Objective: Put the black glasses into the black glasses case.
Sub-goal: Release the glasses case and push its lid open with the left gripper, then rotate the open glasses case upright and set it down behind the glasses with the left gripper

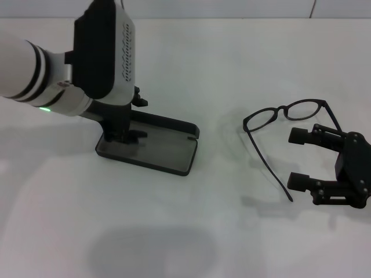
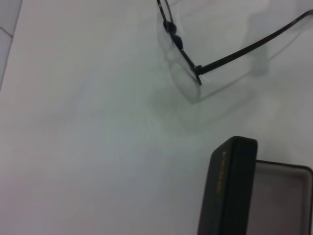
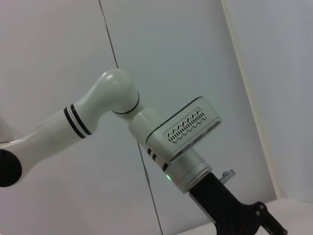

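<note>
The black glasses [image 1: 282, 112] lie unfolded on the white table at the right, one temple arm [image 1: 268, 165] reaching toward the front edge. My right gripper [image 1: 297, 158] rests just right of that temple arm, open, with nothing between its fingers. The black glasses case [image 1: 165, 153] lies open left of centre, its lid raised along the back. My left gripper [image 1: 120, 134] points down at a slant onto the case's left end. The left wrist view shows the case's lid edge [image 2: 230, 186] with orange lettering, the grey lining [image 2: 281, 200], and part of the glasses [image 2: 195, 68] beyond.
The white table [image 1: 191, 231] spreads out around both objects. A pale wall with a dark vertical seam [image 3: 110, 44] stands behind the left arm [image 3: 117, 93] in the right wrist view.
</note>
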